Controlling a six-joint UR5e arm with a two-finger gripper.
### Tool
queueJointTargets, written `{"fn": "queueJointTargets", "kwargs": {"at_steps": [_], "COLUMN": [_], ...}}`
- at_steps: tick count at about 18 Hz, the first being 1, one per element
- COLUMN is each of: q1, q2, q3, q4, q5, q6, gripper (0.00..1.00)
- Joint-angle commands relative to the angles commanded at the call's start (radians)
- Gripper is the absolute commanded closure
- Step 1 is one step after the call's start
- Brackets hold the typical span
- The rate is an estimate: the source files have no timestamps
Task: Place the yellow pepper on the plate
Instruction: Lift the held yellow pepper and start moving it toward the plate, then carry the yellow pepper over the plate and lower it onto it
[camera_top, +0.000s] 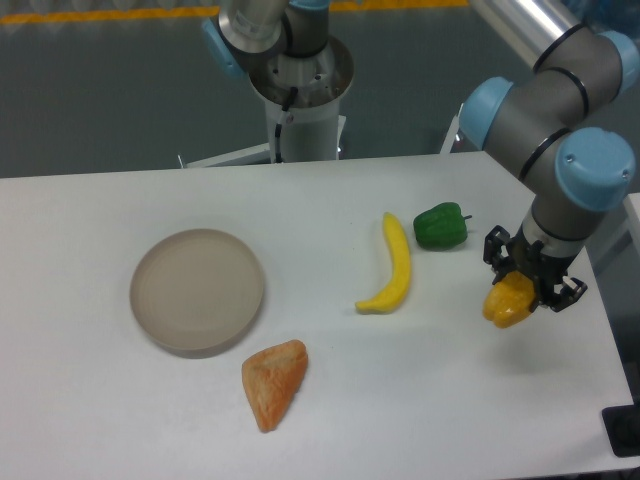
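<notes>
The yellow pepper (507, 301) is small, chunky and yellow-orange, at the right side of the white table. My gripper (520, 290) is shut on the yellow pepper from above; its black fingers (497, 247) flank the pepper's top. Whether the pepper is just off the table or resting on it, I cannot tell. The plate (197, 290) is a round beige-grey dish with a low rim, lying empty at the left of the table, far from the gripper.
A long curved banana (392, 267) lies in the middle. A green pepper (441, 226) sits just left of and behind the gripper. An orange-pink wedge (273, 382) lies in front of the plate. The table's right edge (612, 330) is close to the gripper.
</notes>
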Motion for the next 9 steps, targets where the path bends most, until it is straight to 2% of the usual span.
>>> {"fn": "queueJointTargets", "kwargs": {"at_steps": [1,4,6,9], "q1": [-0.014,-0.069,-0.104,-0.184], "q2": [0.015,0.087,0.118,0.152], "q3": [-0.008,-0.092,-0.155,-0.215], "q4": [-0.002,-0.002,0.004,0.008], "q5": [-0.011,-0.043,-0.045,-0.046], "q6": [-0.018,-0.043,-0.052,-0.135], "gripper": [0.94,0.94,0.94,0.93]}}
